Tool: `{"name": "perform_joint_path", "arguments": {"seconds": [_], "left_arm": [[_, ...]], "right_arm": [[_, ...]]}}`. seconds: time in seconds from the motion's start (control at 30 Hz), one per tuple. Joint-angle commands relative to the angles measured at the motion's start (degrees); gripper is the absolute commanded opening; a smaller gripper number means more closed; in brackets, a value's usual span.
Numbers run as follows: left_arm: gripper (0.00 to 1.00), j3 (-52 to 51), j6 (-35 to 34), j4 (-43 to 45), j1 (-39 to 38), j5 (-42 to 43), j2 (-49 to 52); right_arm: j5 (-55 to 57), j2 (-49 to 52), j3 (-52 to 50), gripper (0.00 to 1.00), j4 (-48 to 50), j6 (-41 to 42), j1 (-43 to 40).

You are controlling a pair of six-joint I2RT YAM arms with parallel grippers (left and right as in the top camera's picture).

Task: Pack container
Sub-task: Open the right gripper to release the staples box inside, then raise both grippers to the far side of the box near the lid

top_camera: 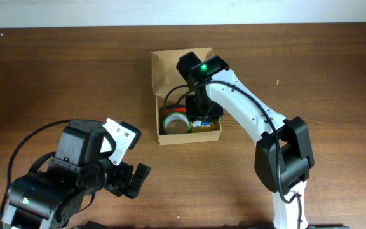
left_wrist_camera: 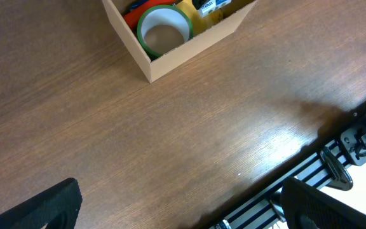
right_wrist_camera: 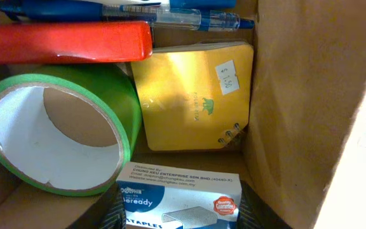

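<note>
The container (top_camera: 167, 70) is a tan cardboard box with its flap lid folded back, at the table's far middle. My right gripper (top_camera: 202, 117) reaches down into it. In the right wrist view the right gripper (right_wrist_camera: 180, 203) is opening around a blue-and-white box of staples (right_wrist_camera: 183, 191), low against the container wall (right_wrist_camera: 304, 95). Packed beside it are a green tape roll (right_wrist_camera: 116, 95), a yellow pad (right_wrist_camera: 192, 95), a red stapler-like item (right_wrist_camera: 65, 41) and blue pens (right_wrist_camera: 170, 16). My left gripper (top_camera: 132, 178) hovers open over bare table, well short of the container (left_wrist_camera: 189, 48).
The table's front edge (left_wrist_camera: 297, 149) runs close under my left gripper (left_wrist_camera: 183, 210), with a striped metal frame (left_wrist_camera: 323, 165) beyond it. The right arm (top_camera: 253, 114) spans from the front right to the container. The green tape roll (left_wrist_camera: 142, 35) shows inside the box.
</note>
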Motion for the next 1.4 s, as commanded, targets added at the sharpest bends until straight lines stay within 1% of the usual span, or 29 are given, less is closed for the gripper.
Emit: {"name": "perform_joint_path", "arguments": {"seconds": [0.0, 0.03, 0.13, 0.23, 0.5, 0.6, 0.73, 0.87, 1.0, 1.2, 1.3, 1.37], "left_arm": [[1.0, 0.2, 1.1, 0.0, 0.1, 0.8, -0.3], [0.99, 0.2, 1.1, 0.0, 0.2, 0.8, -0.3], [1.0, 0.2, 1.1, 0.0, 0.1, 0.8, -0.3], [0.99, 0.2, 1.1, 0.0, 0.1, 0.8, -0.3], [1.0, 0.2, 1.1, 0.0, 0.1, 0.8, -0.3], [1.0, 0.2, 1.1, 0.0, 0.1, 0.8, -0.3], [1.0, 0.2, 1.1, 0.0, 0.1, -0.5, -0.3], [1.0, 0.2, 1.1, 0.0, 0.1, -0.7, -0.3], [1.0, 0.2, 1.1, 0.0, 0.2, -0.7, -0.3], [1.0, 0.2, 1.1, 0.7, 0.1, -0.7, -0.3], [1.0, 0.2, 1.1, 2.6, 0.2, -0.7, -0.3], [1.0, 0.2, 1.1, 3.0, 0.1, -0.7, -0.3]], "right_arm": [[-0.3, 0.3, -0.4, 0.48, 0.1, -0.6, 0.2], [-0.3, 0.3, -0.4, 0.49, 0.1, -0.6, 0.2], [-0.3, 0.3, -0.4, 0.56, 0.0, -0.6, 0.2], [-0.3, 0.3, -0.4, 0.61, -0.3, -0.6, 0.2], [-0.3, 0.3, -0.3, 0.6, -0.9, -0.6, 0.2], [-0.3, 0.3, 0.8, 0.56, -2.8, -0.6, 0.2], [-0.3, 0.0, 5.9, 0.55, -6.9, -0.7, 0.2], [-0.3, -0.3, 12.9, 0.53, -10.5, -4.4, 0.2], [-0.3, -0.5, 20.5, 0.53, -14.8, -5.2, 0.1], [-0.2, -0.9, 30.8, 0.53, -20.8, -13.6, 0.0], [-0.1, -2.0, 33.5, 0.53, -22.2, -17.9, -1.0], [-0.1, -3.5, 33.5, 0.54, -22.2, -19.2, -2.3]]}}
